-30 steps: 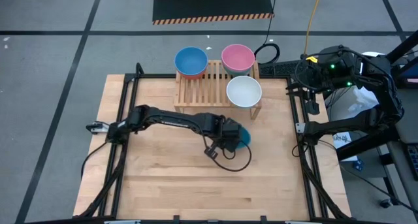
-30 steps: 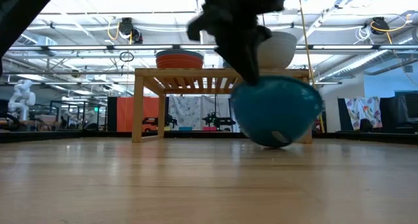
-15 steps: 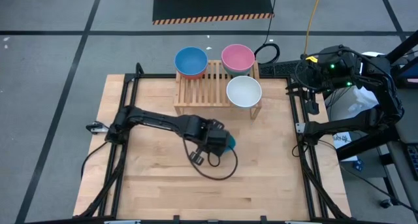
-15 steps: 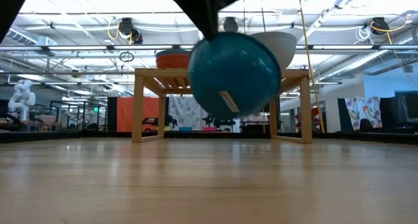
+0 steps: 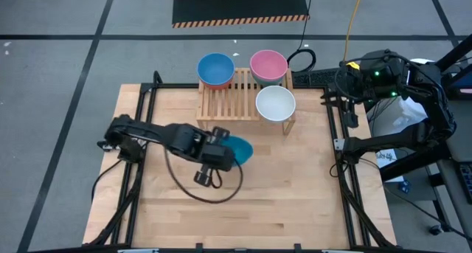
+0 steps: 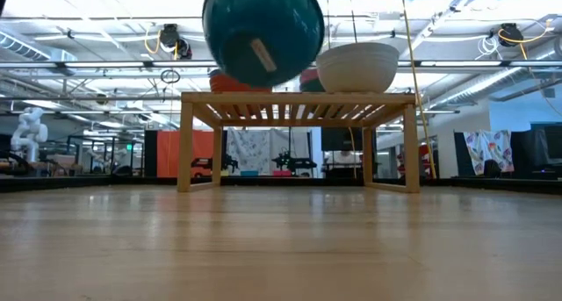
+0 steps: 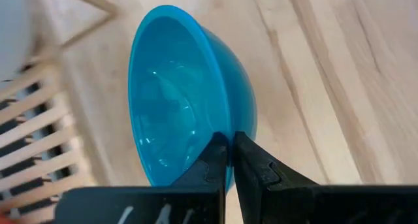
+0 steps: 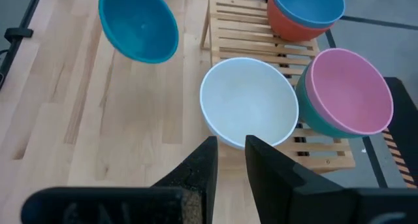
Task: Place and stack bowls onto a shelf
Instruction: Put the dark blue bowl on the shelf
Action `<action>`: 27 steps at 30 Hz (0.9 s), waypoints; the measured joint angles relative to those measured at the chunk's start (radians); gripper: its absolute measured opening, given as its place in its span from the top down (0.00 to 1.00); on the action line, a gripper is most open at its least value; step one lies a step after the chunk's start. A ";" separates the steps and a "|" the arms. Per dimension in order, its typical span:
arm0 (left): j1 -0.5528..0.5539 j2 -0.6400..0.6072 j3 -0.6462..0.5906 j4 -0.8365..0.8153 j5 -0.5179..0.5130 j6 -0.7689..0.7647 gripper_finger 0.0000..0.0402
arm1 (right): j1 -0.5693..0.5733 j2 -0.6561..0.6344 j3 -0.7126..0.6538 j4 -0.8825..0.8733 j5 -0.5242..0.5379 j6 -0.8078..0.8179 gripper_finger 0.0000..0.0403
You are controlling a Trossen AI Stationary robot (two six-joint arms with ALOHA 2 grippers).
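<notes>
My left gripper [image 5: 227,153] is shut on the teal bowl [image 5: 239,149], held high over the tabletop in front of the shelf; the bowl also shows in the low view [image 6: 262,31] and the right wrist view [image 8: 138,25]. On the slatted shelf [image 5: 230,104] stand the white bowl [image 5: 276,103], the light blue bowl nested in the red one [image 5: 216,68], and the pink bowl nested in the dark green one [image 5: 268,66]. My right gripper [image 8: 230,145] waits open beyond the table's right edge, pointing at the white bowl [image 8: 248,110]. My left gripper pinches the teal bowl's rim [image 7: 222,140] with one finger inside the bowl and one outside on its wall. The fingers come from the table's left side, pointing mostly down. The bowl is lifted clear of the table and tilted, its underside [image 6: 263,46] facing the near edge.
The shelf [image 6: 299,103] stands on short legs at the table's far middle. A black frame [image 5: 147,98] runs along the table's left and right edges. Bare wooden tabletop [image 5: 280,186] lies in front of the shelf.
My left gripper has risen and gone toward the table's left edge, shut on the teal bowl. The bowl, which was down near the tabletop, is now lifted clear, above the level of the shelf top.
</notes>
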 joint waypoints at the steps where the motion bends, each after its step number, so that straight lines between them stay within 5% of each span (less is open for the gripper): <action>1: -0.003 -0.018 0.000 0.000 -0.014 -0.014 0.97 | 0.000 0.000 0.000 0.004 0.000 0.000 0.81; 10: 0.006 -0.111 0.000 -0.011 -0.248 -0.015 0.97 | 0.000 0.000 0.000 0.012 0.000 -0.001 0.81; 27: 0.182 -0.094 0.001 -0.078 -0.350 0.131 0.97 | 0.000 0.000 0.000 0.017 0.000 -0.001 0.81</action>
